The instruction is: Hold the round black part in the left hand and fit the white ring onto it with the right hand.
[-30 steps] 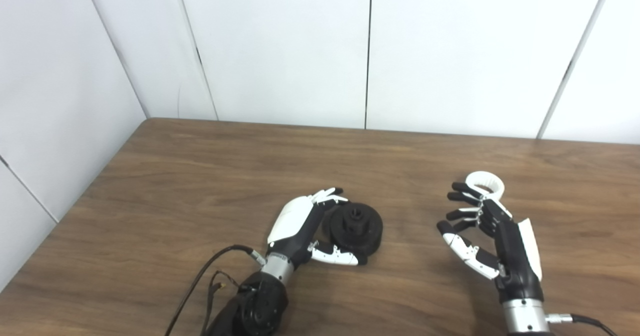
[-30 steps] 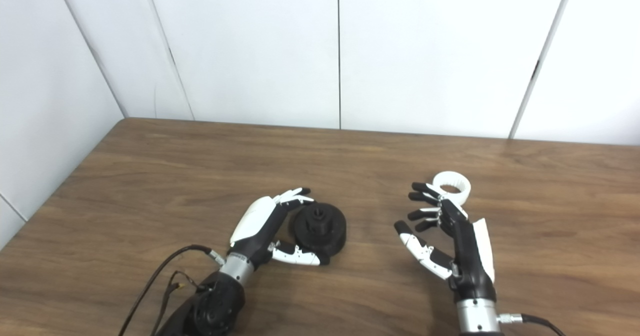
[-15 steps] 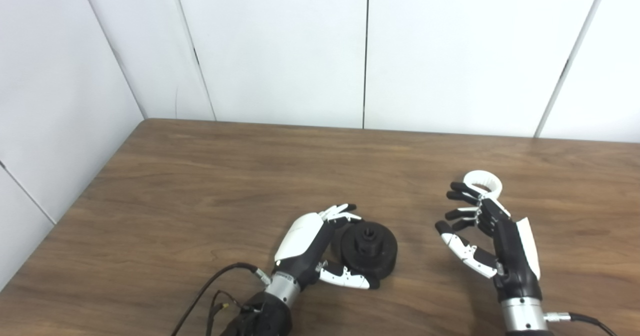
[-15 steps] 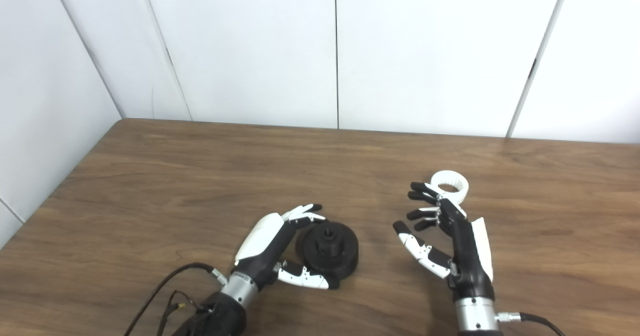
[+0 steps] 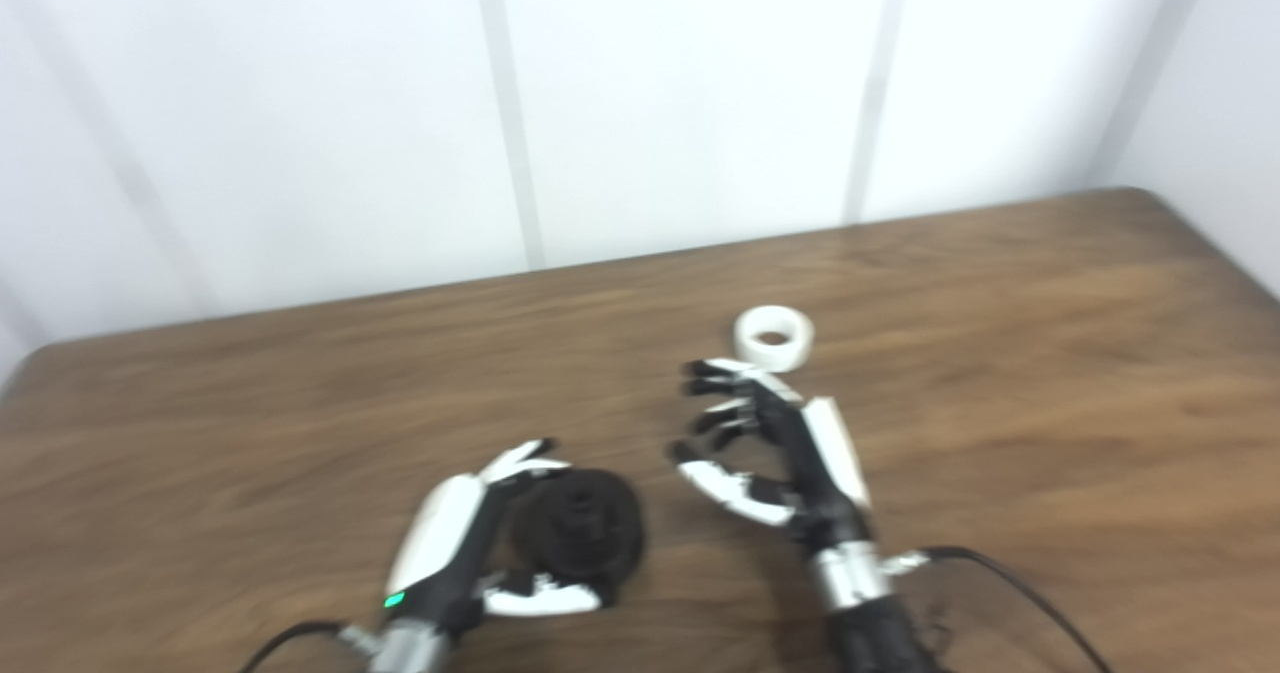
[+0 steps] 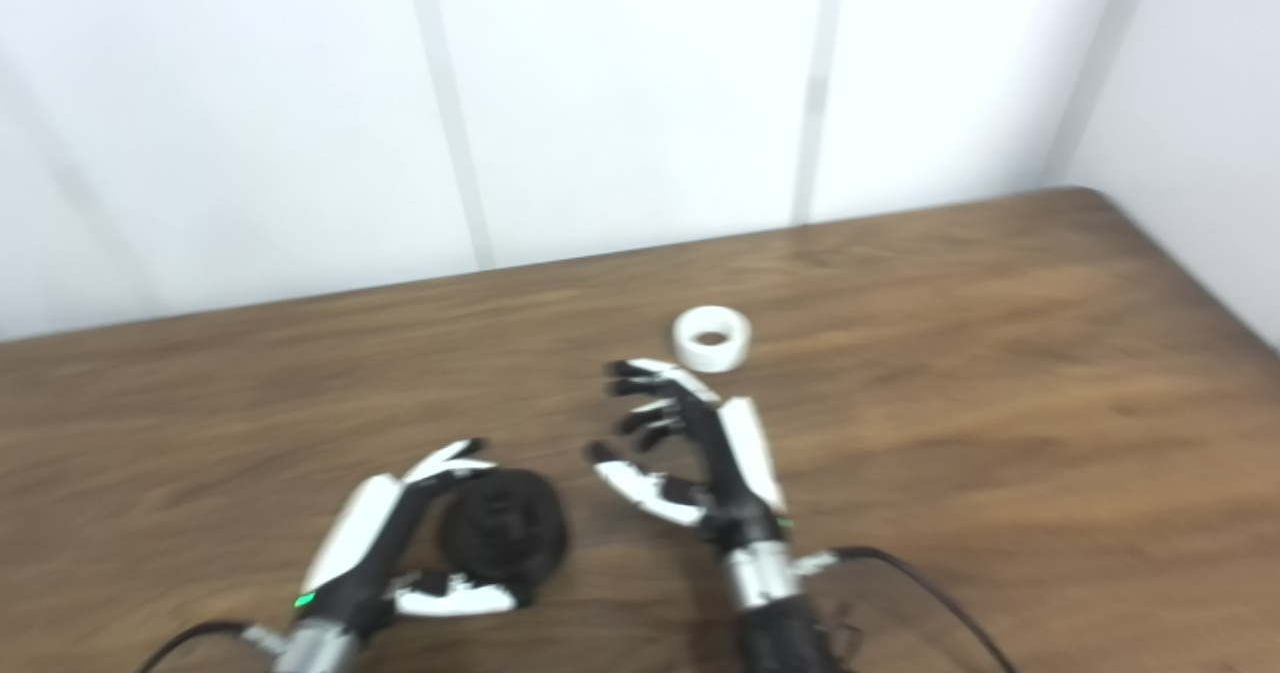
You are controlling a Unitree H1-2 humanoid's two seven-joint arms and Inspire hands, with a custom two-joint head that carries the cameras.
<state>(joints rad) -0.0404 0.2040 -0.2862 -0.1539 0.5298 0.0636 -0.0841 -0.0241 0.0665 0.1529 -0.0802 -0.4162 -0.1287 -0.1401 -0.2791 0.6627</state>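
Observation:
The round black part point(image 5: 580, 531) lies low on the wooden table point(image 5: 1050, 403), near the front edge. My left hand point(image 5: 450, 543) is closed around it, fingers over its far rim and thumb under its near rim. The white ring point(image 5: 773, 336) lies flat on the table further back, free of both hands. My right hand point(image 5: 775, 453) hovers just on the near side of the ring, fingers apart and curled, holding nothing. Both views are blurred. The same layout shows in the right eye view, with the ring point(image 6: 711, 338) beyond the right hand point(image 6: 700, 453).
White wall panels point(image 5: 700, 103) stand behind the table. The table's far right corner point(image 5: 1180, 213) is in view. A black cable point(image 5: 1010, 578) trails from my right wrist along the table. Another cable point(image 5: 290, 638) leaves my left wrist.
The whole picture has swung and blurred, so the camera turned right. My left hand drew the black part nearer the front edge and the right hand. The right hand drew back a little, and the ring kept its place.

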